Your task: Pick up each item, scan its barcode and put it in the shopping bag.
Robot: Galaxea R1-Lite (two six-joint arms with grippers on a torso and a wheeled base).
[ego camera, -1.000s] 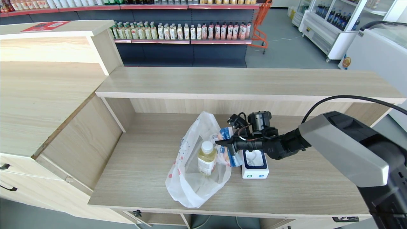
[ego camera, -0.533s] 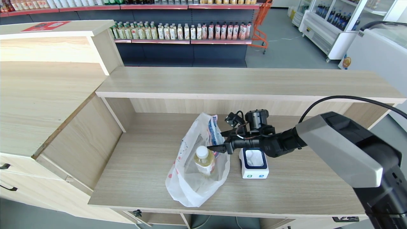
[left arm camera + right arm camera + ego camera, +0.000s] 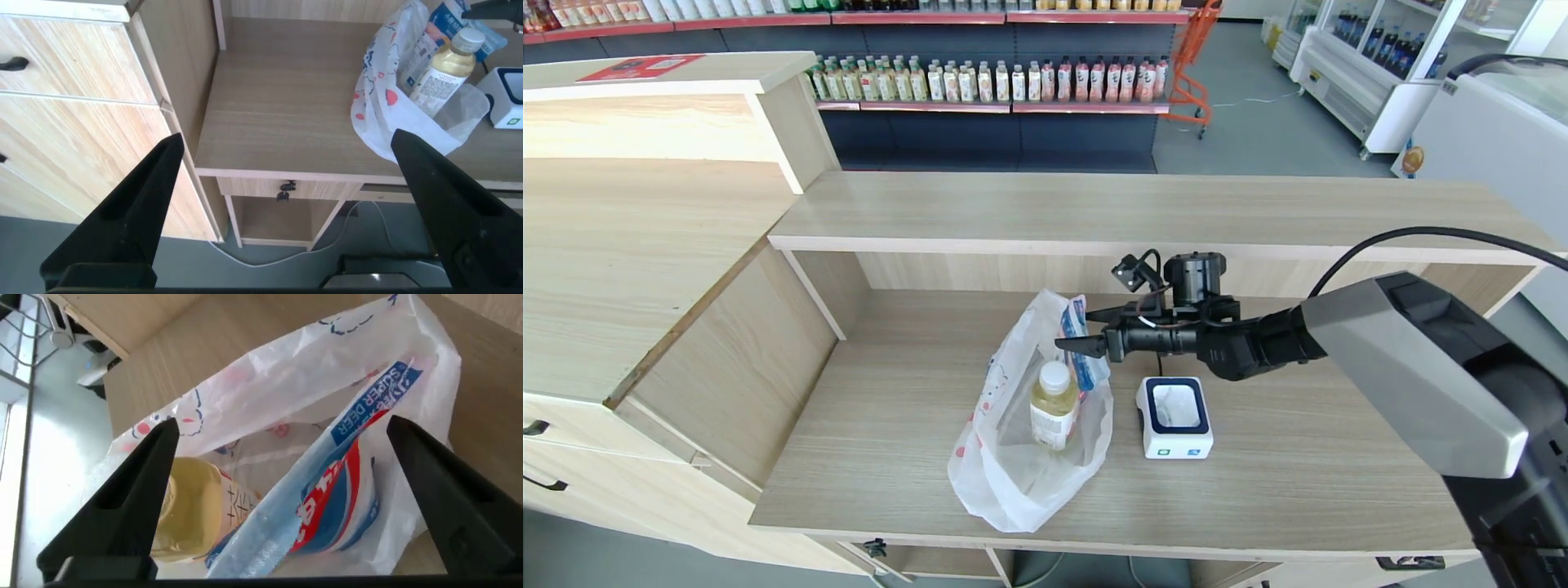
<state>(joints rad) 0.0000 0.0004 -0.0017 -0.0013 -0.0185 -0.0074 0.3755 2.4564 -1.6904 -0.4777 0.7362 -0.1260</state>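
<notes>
A white translucent shopping bag [image 3: 1021, 457] stands open on the counter. Inside it a yellow drink bottle [image 3: 1054, 404] with a white cap stands upright, and a blue snack packet [image 3: 1080, 353] leans beside it. My right gripper [image 3: 1092, 331] hovers open just above the bag's right rim, with nothing between its fingers. From the right wrist view the packet [image 3: 327, 510] and the bottle [image 3: 192, 518] lie below the spread fingers [image 3: 122, 502]. My left gripper [image 3: 282, 208] hangs open high in front of the counter's left front edge, away from the bag [image 3: 392, 98].
A white barcode scanner [image 3: 1174, 416] with a blue-rimmed window sits on the counter right of the bag. A raised shelf [image 3: 1143, 212] runs behind, and a side panel [image 3: 735, 359] closes the left. Bare counter [image 3: 1339, 482] extends to the right.
My right gripper carried the blue packet from above the scanner leftward into the bag, let go of it, then rose slightly. The bottle tilted briefly and stands upright again.
</notes>
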